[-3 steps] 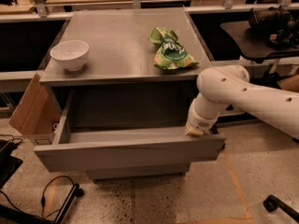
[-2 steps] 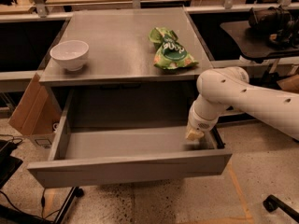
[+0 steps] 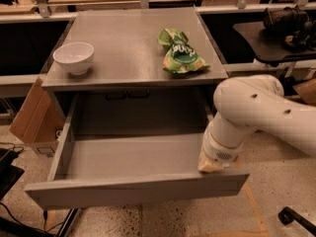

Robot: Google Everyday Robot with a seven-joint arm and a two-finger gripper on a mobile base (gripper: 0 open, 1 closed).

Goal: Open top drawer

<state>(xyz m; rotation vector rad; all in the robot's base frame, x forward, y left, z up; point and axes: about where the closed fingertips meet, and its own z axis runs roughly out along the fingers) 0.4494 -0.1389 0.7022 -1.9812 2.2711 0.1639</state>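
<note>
Top drawer [image 3: 133,192] has slid a bit further out than 0.7 s ago, and the gripper [image 3: 210,165] has come forward with it. Drawer now sits pulled well out from under the cabinet top [image 3: 123,38], grey interior exposed, nothing visible inside. Gripper is inside the drawer at its front right corner, tip right against the inner face of the front panel; can't tell whether it's spread or closed, though tip is visible below the wrist. White arm [image 3: 261,107] comes in from the right edge of frame, over the drawer's right side wall. On the cabinet top: white bowl [image 3: 73,57] near the left edge, green snack bag [image 3: 181,53] near the right edge. Cardboard box [image 3: 32,117] leans beside the cabinet's left side.
</note>
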